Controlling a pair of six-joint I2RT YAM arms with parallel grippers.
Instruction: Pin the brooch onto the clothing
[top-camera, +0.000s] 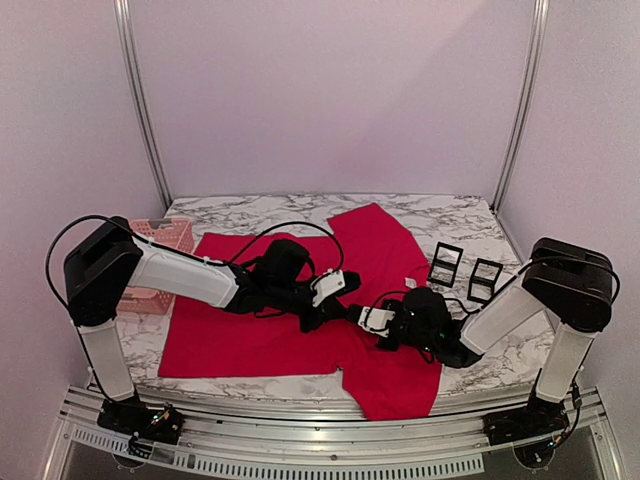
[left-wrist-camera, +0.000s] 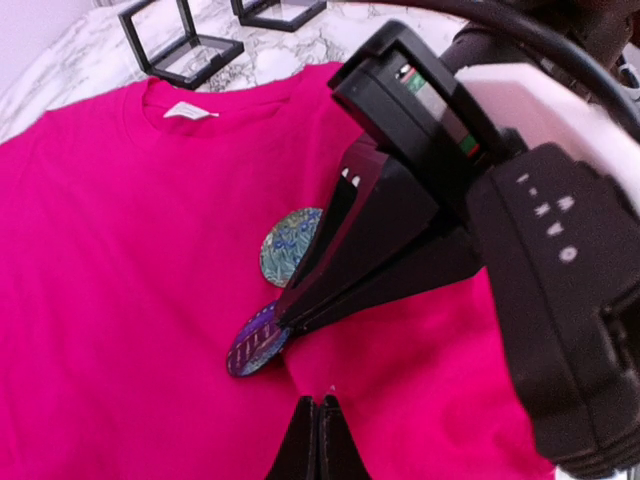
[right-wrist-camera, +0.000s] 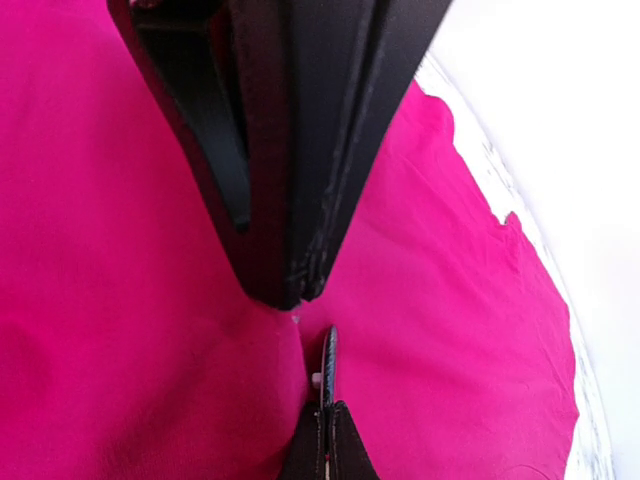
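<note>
Brooch (left-wrist-camera: 252, 345): round purple disc, clamped by its rim in the tips of the right tool (left-wrist-camera: 283, 322) and projecting past them. It sits just ahead of the left tool (left-wrist-camera: 315, 432), slightly to that tool's left, low over the shirt (top-camera: 215, 340). From the right wrist it shows edge-on, its plane in line with that tool's fingers and its rim aimed at the left tool's tips; being round, it has no long axis. Left tool: fingers together, tips on a raised crease of shirt; whether cloth is caught between them cannot be told. Shirt: red, spread under both tools on the marble tabletop (top-camera: 260, 210), collar and white label (left-wrist-camera: 190, 110) ahead of the left tool, beyond the right tool. Second disc (left-wrist-camera: 288, 245): blue-green, flat on the shirt, beside the right tool's fingers. Black frames (top-camera: 445, 262): two, beyond the collar. Basket (top-camera: 165, 232): pink, behind the left tool.
</note>
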